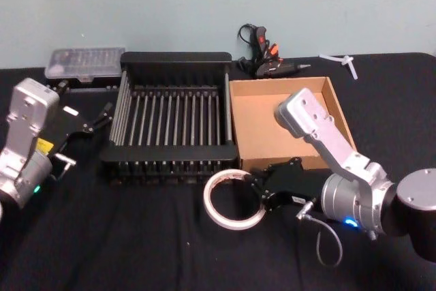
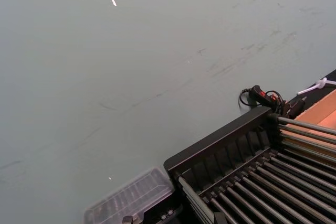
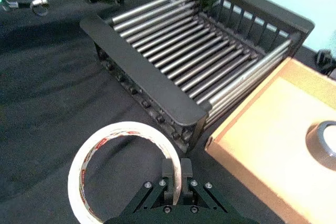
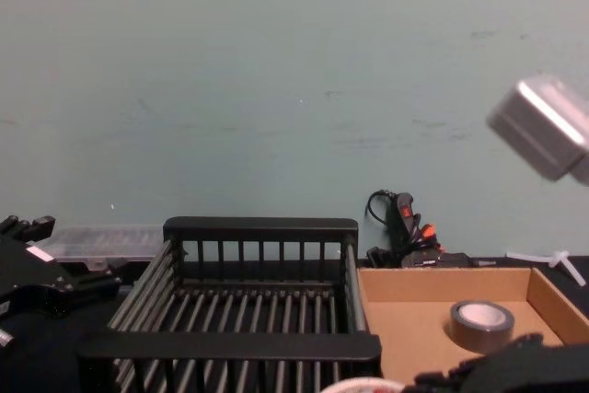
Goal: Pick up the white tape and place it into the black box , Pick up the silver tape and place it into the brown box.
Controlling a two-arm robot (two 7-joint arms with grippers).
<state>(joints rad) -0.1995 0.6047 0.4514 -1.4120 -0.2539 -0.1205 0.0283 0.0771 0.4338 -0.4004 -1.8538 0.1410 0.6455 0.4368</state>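
- While the right claw (image 3: 173,179) pinched the white tape's (image 3: 94,153) rim above the bench just before the black box (image 1: 174,66), the left claw (image 1: 102,117) sat spread, idle
- It should lift clear above the near rail

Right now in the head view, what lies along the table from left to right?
Left gripper → black box → white tape → right gripper clamped on the tape's rim → brown box.

Black table (image 1: 102,236): black box (image 1: 170,59), brown box (image 1: 255,131), white tape (image 1: 231,200).
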